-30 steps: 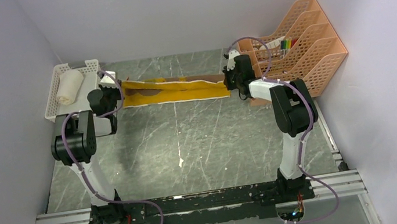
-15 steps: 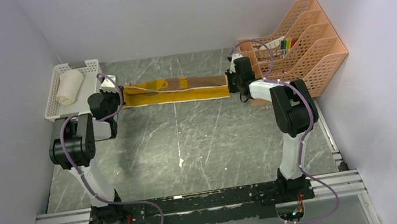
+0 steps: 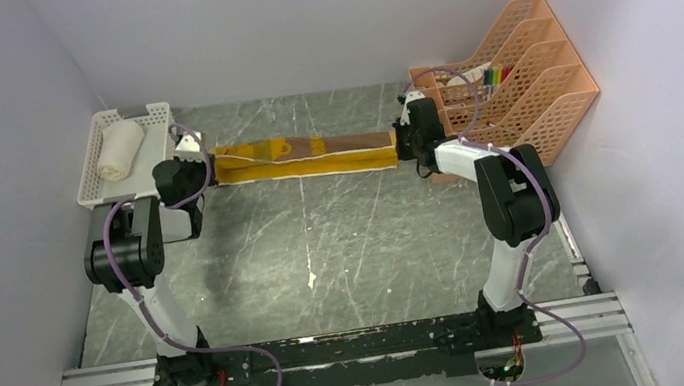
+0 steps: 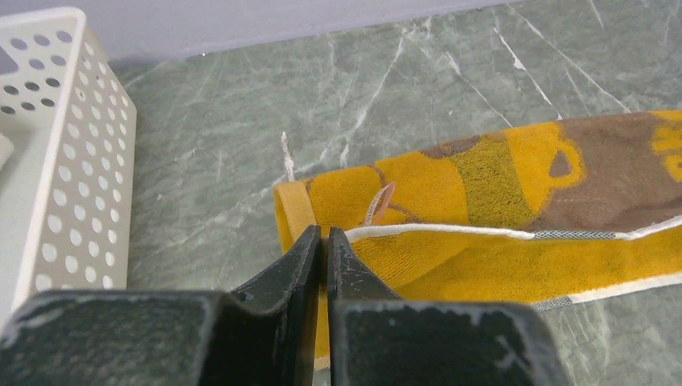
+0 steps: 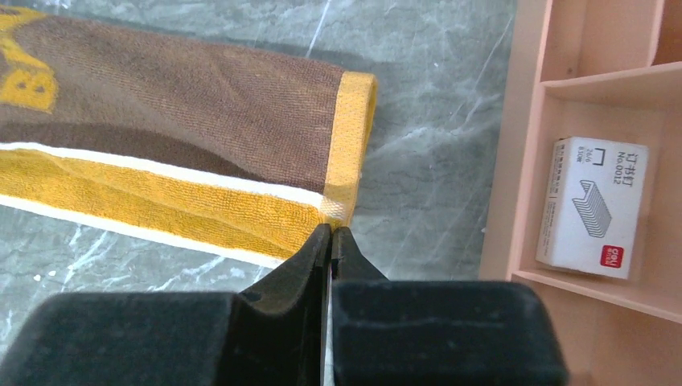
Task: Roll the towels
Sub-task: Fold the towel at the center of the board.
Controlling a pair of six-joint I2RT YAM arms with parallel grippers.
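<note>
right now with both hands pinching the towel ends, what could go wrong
The right hand holds the towel only by its corner hem; a tug could slip it free.
The rack stands close beside that hand; a swing outward could hit it.
The left hand grips near the tray; rolling there could nudge it.

The folded towel (image 3: 302, 155) lies across the far worktop (image 3: 325, 246), between the tray (image 3: 89, 174) at left, holding the rolled towel (image 3: 120, 149), and the rack (image 3: 524, 77) at right, a staple box (image 5: 591, 207) seemingly in its lowest compartment.
</note>
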